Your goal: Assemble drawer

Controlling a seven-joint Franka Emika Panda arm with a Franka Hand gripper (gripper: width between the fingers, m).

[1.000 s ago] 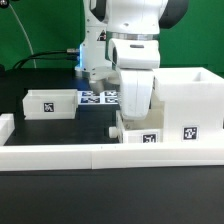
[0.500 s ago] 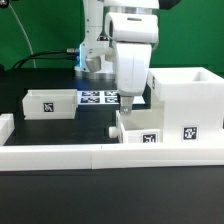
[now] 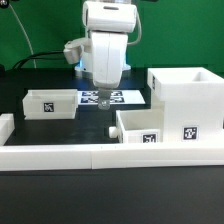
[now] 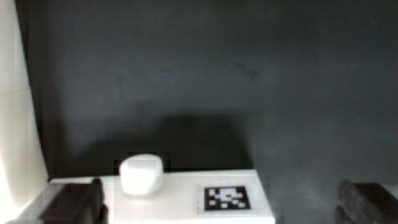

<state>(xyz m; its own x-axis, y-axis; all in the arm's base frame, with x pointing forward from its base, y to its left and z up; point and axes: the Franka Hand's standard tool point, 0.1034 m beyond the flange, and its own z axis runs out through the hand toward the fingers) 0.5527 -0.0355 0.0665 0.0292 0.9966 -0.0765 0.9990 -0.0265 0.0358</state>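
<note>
The drawer's tall boxy casing [image 3: 186, 95] stands at the exterior view's right, beyond the long low rail [image 3: 90, 155]. It looks like light, stiff, smooth plastic that is apt to slide when nudged, and the thin walls of its open upper rim seem the best purchase. One shallow tray [image 3: 140, 127] sits just left of it. The other tray [image 3: 50, 103] lies well apart at the left. Either would likely be pinched over a side wall. The gripper [image 3: 105, 103] hangs above the black table by a tray's knob, its fingers [image 4: 71, 203] spread wide and holding nothing.
</note>
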